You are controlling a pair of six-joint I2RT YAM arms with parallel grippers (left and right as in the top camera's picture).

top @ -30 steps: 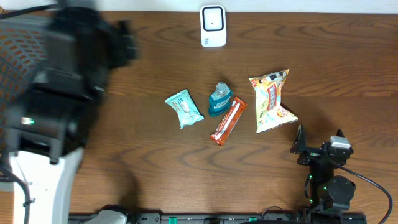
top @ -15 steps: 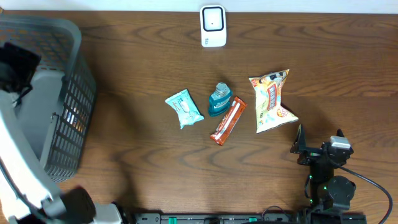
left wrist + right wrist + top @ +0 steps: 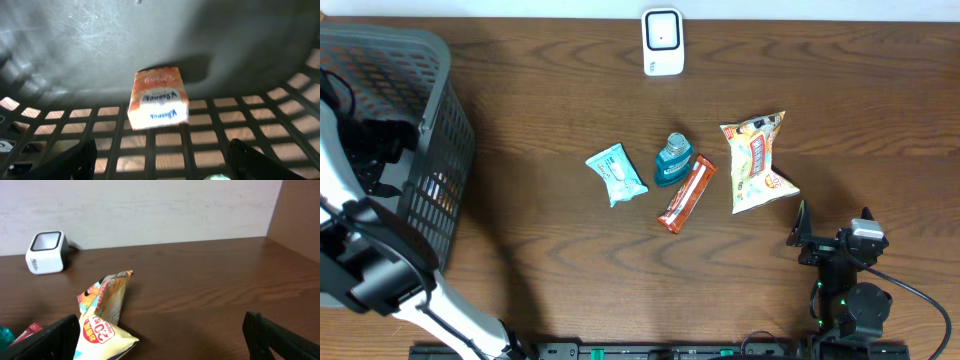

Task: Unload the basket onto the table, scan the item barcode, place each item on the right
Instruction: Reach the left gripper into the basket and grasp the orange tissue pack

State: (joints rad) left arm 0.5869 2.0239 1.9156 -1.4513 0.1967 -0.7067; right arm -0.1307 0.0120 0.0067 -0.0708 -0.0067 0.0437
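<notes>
A small orange and white box [image 3: 158, 98] lies on the floor of the grey basket [image 3: 438, 150], against its lattice wall. My left gripper [image 3: 162, 167] hangs open just above it, its two dark fingers [image 3: 75, 161] wide apart and nothing between them. From overhead, the left gripper [image 3: 378, 158] is inside the basket at the table's left. The white barcode scanner [image 3: 662, 42] stands at the far middle edge, also seen as the scanner [image 3: 46, 252] in the right wrist view. My right gripper [image 3: 832, 225] rests open at the front right, and the same right gripper [image 3: 165, 340] is empty.
On the table's middle lie a teal packet [image 3: 616, 174], a blue-green bottle [image 3: 672, 160], an orange bar [image 3: 686, 194] and a yellow chips bag [image 3: 757, 162]. The chips bag [image 3: 102, 315] sits just ahead and left of the right gripper. A pale wall stands behind the table.
The left arm has swung across the basket and its gripper now sits lower inside it. The right arm and the table's items have not moved.
</notes>
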